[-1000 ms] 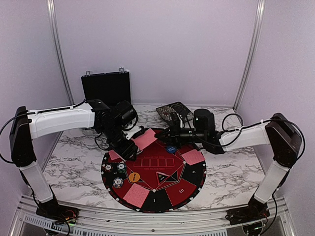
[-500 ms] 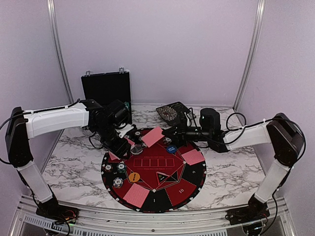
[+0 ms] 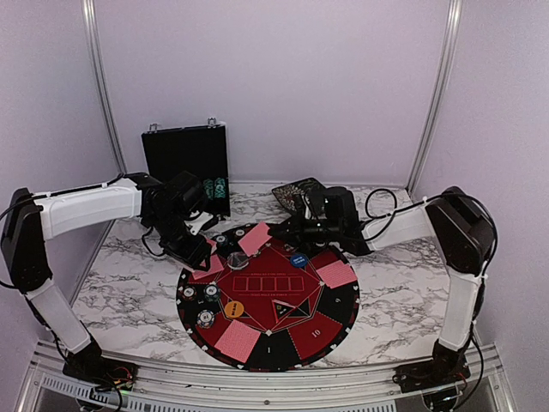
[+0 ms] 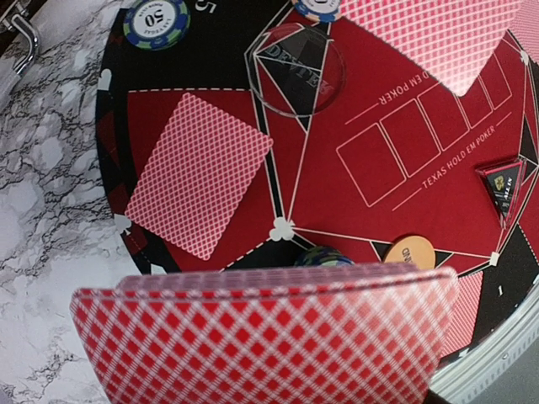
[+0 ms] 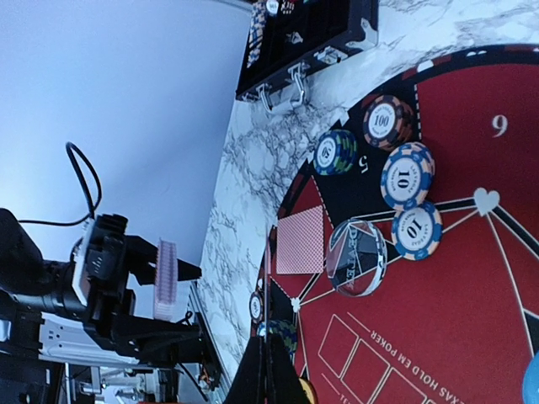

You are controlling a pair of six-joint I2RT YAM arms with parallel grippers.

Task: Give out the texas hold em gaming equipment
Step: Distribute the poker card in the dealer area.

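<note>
From above, the left pincer [image 3: 194,251] hangs over the left rim of the round mat [image 3: 287,296] on the desk [image 3: 120,283]. The right pincer [image 3: 274,230] is clamped on a single card [image 3: 255,239] above the mat's far edge.

The left wrist view has a red-backed deck [image 4: 261,337] filling the foreground, above a flat card [image 4: 198,185] and a clear disc [image 4: 299,76].

The right wrist view shows the left pincer clamped on that deck; several chips [image 5: 407,175] lie on the mat.

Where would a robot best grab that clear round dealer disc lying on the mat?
Probably by its rim, from straight above, pinching opposite edges. The clear dealer disc lies flat on the mat, so only its thick round edge offers a hold. Keep clear of the blue-striped chip beside it.
</note>
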